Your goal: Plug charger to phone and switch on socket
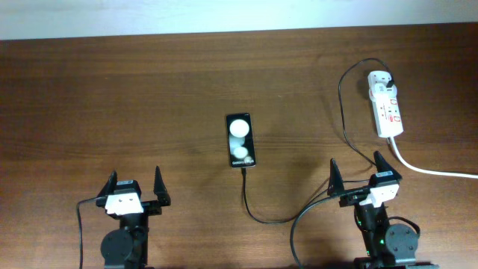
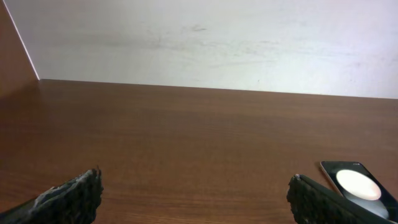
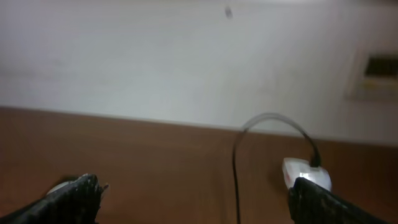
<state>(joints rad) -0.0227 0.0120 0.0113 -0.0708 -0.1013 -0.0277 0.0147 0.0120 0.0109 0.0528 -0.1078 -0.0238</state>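
1. Brown wood-grain bench (image 1: 112,90) carries all items. A small black rectangular smartphone with two white round patches on its face (the phone) (image 1: 241,140) lies flat near the middle and is the reference point below.
2. Thin, long black charger cable (image 1: 342,112): one end meets the phone's short edge nearest the robot. Whether the plug tip is seated cannot be told. From there the cable loops toward the robot, runs off to the right of the phone, then climbs away to a white adapter (image 1: 379,77).
3. Narrow white oblong power strip with red switch marks (the socket) (image 1: 387,104) lies well to the right of the phone. The adapter sits at its far end. Switch position cannot be told. A thick white cord (image 1: 426,170) leaves its near end, heading right.
4. Left fingers (image 1: 136,187): spread wide, holding nothing, nearer the robot and left of the phone, apart from it. The left wrist view shows the phone (image 2: 359,186) just beside one finger.
5. Right fingers (image 1: 361,175): spread wide, holding nothing, nearer the robot and right of the phone, with the cable close by. The right wrist view is blurred; the socket (image 3: 305,174) and the cable (image 3: 236,168) appear ahead.
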